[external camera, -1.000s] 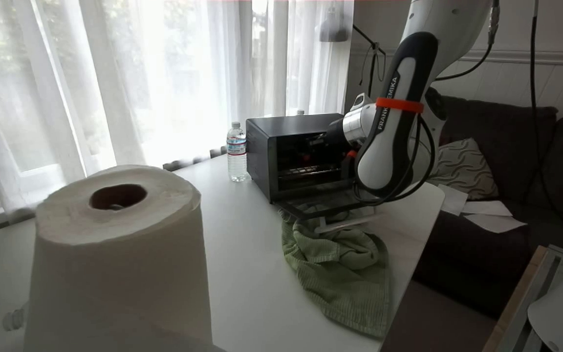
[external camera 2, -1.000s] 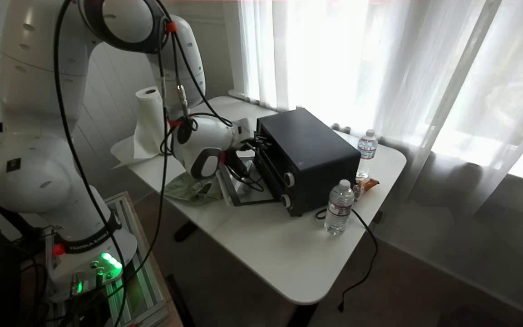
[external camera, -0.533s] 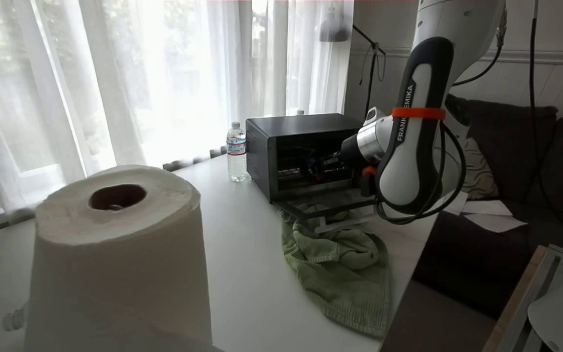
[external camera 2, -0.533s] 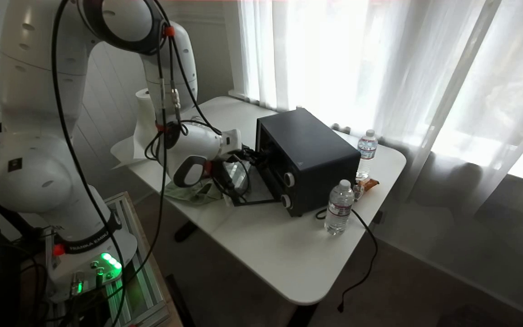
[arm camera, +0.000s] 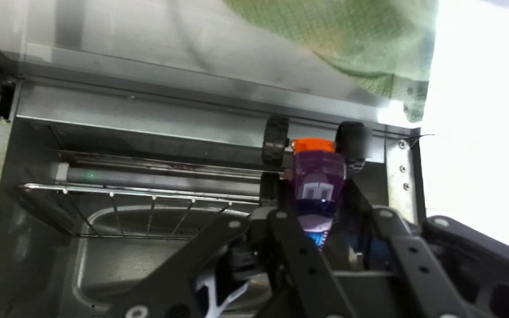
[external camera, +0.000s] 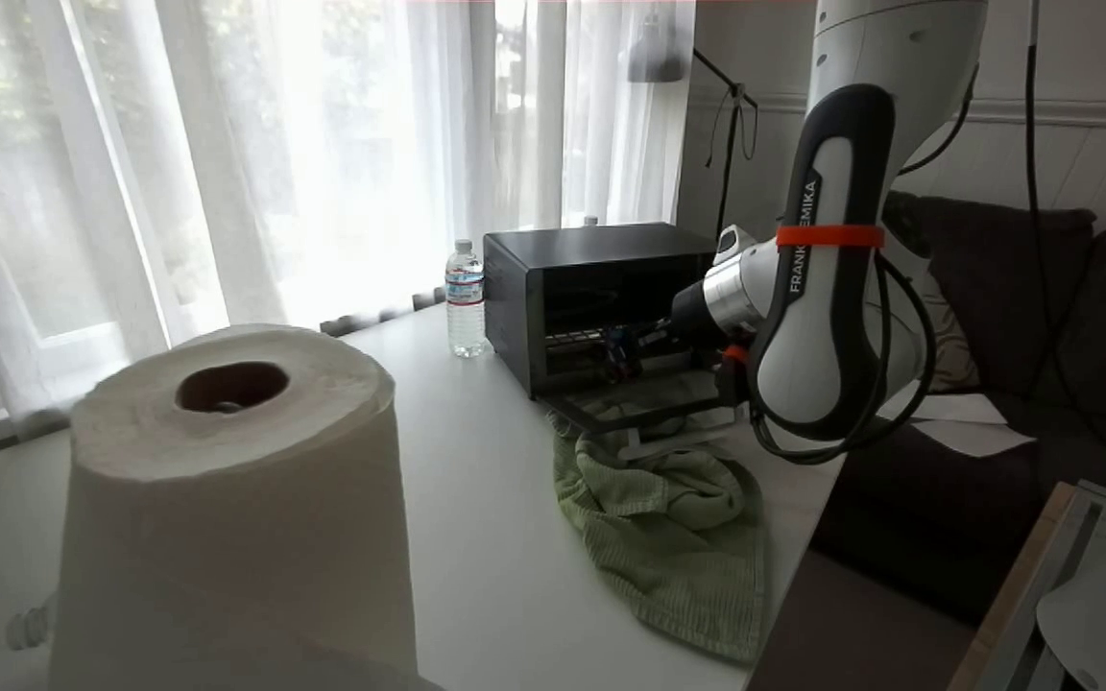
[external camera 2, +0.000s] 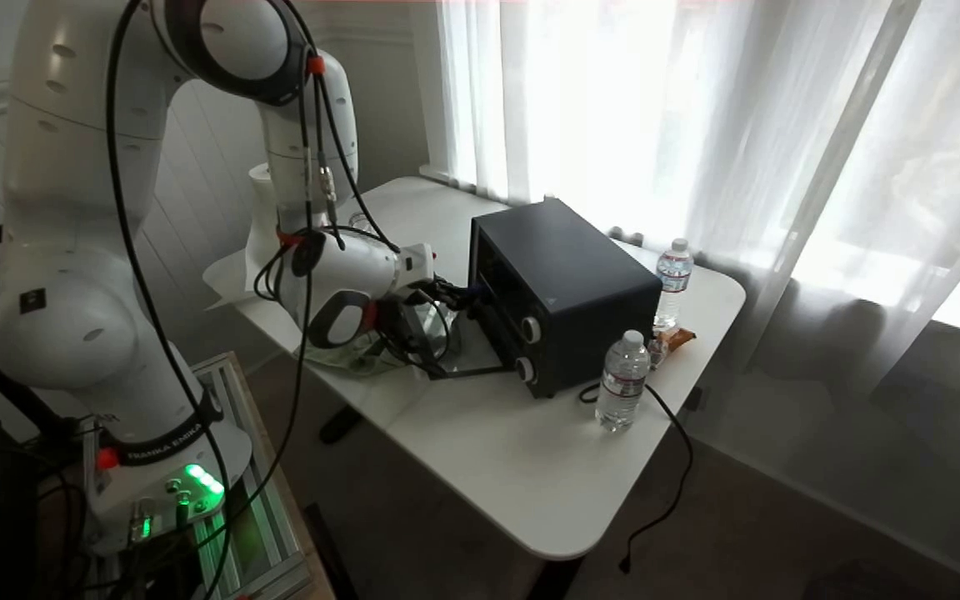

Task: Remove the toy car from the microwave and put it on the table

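Far left, roll (external camera: 236,547): white paper, upright on table (external camera: 495,537), in an exterior view
bottle (external camera: 466,307): clear, labelled, upright, just beside microwave (external camera: 591,247)
microwave: black box on table, front open; wire rack (arm camera: 153,197) inside, left of car (arm camera: 318,174) in wrist view
car: at microwave's open front; purple, orange at one end, chunky black wheels; whether any part is past the opening, cannot tell; small and dark in an exterior view
gripper (arm camera: 318,196): clamped on car, pinching the body from both sides; orange end sticks out beyond the grip in wrist view
door (external camera: 654,416): folded down in front of microwave, glass in dark frame, below car
towel (external camera: 678,576): green, crumpled, on table, partly under door; shows through the glass in wrist view
lamp (external camera: 657,59): grey shade, beyond microwave, against curtain (external camera: 371,144)
arm (external camera: 827,326): white and black, orange band, reaches to microwave from its open side
sofa (external camera: 995,269): dark, behind arm, far right; white papers (external camera: 980,439) lie on it
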You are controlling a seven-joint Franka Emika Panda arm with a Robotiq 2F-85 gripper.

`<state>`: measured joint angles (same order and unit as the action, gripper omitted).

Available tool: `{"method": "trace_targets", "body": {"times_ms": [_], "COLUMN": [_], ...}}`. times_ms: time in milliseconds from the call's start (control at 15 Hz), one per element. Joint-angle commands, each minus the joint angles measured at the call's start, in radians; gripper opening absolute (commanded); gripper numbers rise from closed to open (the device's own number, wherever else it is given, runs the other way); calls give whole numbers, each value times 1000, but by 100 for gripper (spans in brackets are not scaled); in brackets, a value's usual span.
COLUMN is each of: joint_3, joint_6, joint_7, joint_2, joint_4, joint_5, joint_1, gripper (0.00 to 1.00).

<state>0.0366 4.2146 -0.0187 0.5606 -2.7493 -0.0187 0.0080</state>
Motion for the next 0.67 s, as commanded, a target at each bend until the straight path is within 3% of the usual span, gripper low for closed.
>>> {"method": "trace_targets", "body": {"times_ms": [0,600], "joint_3": [2,28], "joint_6": [30,29], "joint_7": [-27,-56], "joint_2": [2,-1], "joint_4": [1,5], "joint_5": [37,58], "joint_1": [49,140], "gripper": [8,8]}}
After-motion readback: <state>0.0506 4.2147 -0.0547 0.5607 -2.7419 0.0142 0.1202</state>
